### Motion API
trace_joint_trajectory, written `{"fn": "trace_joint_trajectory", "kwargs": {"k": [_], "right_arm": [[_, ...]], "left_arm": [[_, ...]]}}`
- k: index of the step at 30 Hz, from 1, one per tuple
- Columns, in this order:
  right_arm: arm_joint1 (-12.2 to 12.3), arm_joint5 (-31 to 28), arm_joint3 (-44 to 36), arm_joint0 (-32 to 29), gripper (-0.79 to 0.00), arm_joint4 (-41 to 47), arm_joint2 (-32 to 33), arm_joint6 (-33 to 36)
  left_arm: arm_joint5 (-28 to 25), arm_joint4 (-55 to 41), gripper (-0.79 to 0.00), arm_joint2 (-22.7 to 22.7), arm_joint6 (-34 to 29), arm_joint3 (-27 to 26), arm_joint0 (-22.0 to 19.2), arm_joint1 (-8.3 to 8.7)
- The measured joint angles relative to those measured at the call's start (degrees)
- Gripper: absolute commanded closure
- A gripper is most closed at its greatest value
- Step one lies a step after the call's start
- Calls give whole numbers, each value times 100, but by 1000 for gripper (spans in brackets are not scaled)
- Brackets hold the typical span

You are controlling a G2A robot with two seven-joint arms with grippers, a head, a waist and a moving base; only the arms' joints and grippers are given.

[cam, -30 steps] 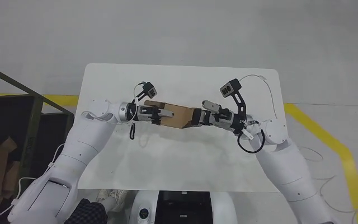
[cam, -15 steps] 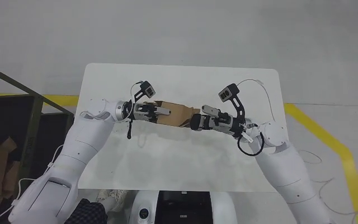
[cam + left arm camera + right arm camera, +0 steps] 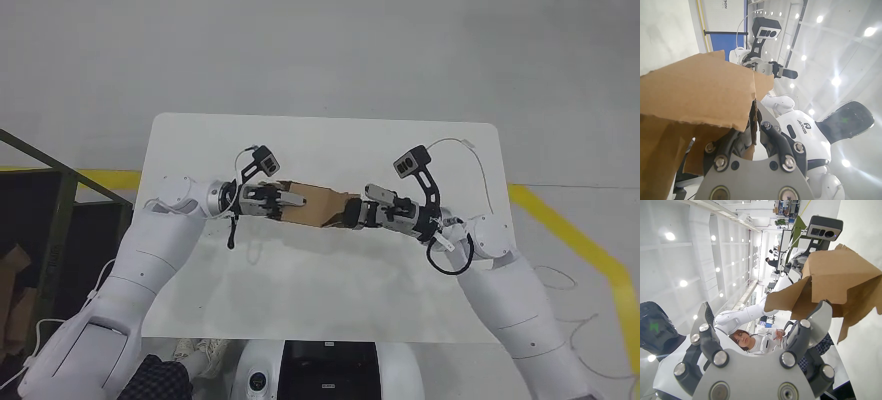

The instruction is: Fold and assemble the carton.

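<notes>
**The carton is not a box yet**

I think I am only part way through. The carton is held over the middle of the surface, between my two arms. It looks a little bit opened, like a squashed tube. Its flaps hang loose. No end looks folded shut. So I guess the sides need pushing square, and then the flaps need tucking in.

My left arm lies over the left side of the surface, bent at the elbow. My left jaws are clenched on the carton's left end, with the card pinched between them. My right arm lies over the right side. My right jaws are spread wide apart. One of them rests against the carton's right end, and nothing is pinched there.
</notes>
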Motion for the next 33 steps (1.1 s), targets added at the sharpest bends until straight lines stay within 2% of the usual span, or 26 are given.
{"fn": "trace_joint_trajectory", "kwargs": {"k": [23, 33], "right_arm": [[-46, 65, -207, -154, -785, 302, -226, 519], [-106, 25, -105, -121, -785, 251, -450, 421]], "left_arm": [[-26, 118, 0, -52, 62, 174, -55, -70], [-1, -5, 0, -96, 39, 130, -43, -101]]}}
